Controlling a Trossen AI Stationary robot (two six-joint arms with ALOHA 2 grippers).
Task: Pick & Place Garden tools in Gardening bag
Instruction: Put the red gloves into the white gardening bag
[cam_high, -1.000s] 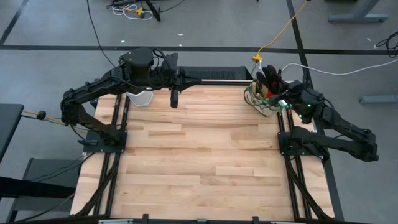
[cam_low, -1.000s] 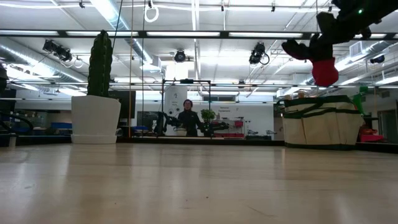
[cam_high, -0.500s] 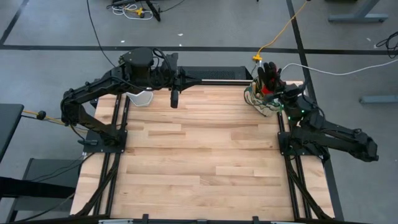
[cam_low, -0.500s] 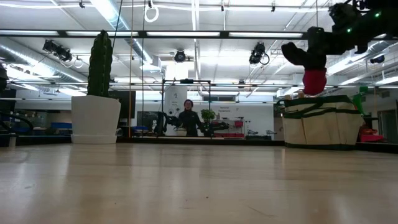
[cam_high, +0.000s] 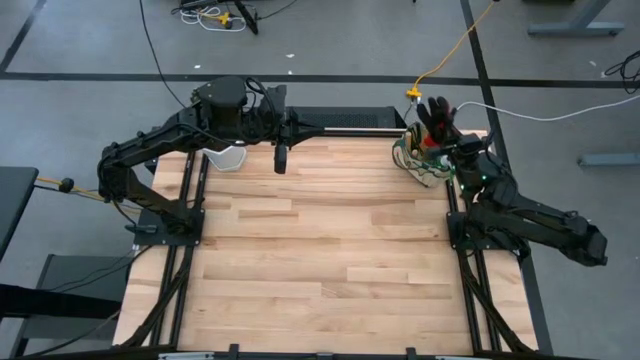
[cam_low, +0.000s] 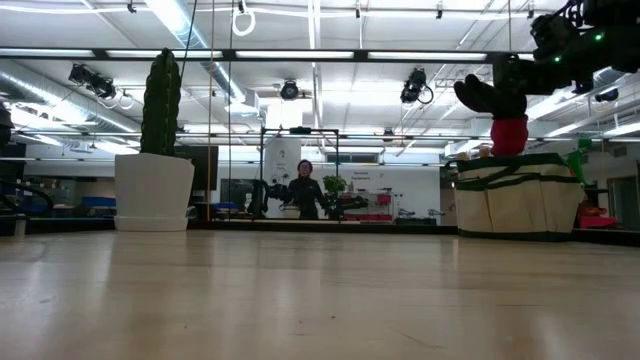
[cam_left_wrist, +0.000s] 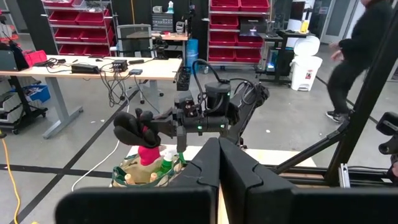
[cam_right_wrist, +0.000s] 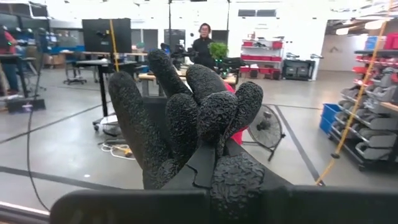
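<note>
A glove with black textured fingers (cam_right_wrist: 186, 112) and a red cuff (cam_low: 508, 133) hangs over the beige, green-trimmed gardening bag (cam_low: 518, 195) at the table's far right corner (cam_high: 420, 160). My right gripper (cam_high: 452, 146) is shut on it, level, just right of the bag. Other tools, among them a green sprayer (cam_left_wrist: 166, 163), stick out of the bag's mouth. My left gripper (cam_high: 281, 158) hangs shut and empty over the table's far edge, left of centre. My right gripper pinches the glove's black palm (cam_right_wrist: 214, 155) between its two fingers. They come at it level, from the table's right side. The black glove fingers (cam_low: 480, 95) stick out beyond the grip. The red cuff hangs down to the bag's mouth; whether it touches I cannot tell.
A white pot with a tall green cactus (cam_low: 155, 150) stands at the table's far left (cam_high: 228, 157), beside my left arm. The wooden tabletop (cam_high: 330, 250) stretches bare toward the near edge. A person (cam_left_wrist: 360, 56) walks in the room beyond.
My right gripper has sunk toward the bag and tipped to level, carrying the glove. The red cuff, which hung well above the bag, now reaches its mouth. The black glove fingers have swung toward the far edge.
</note>
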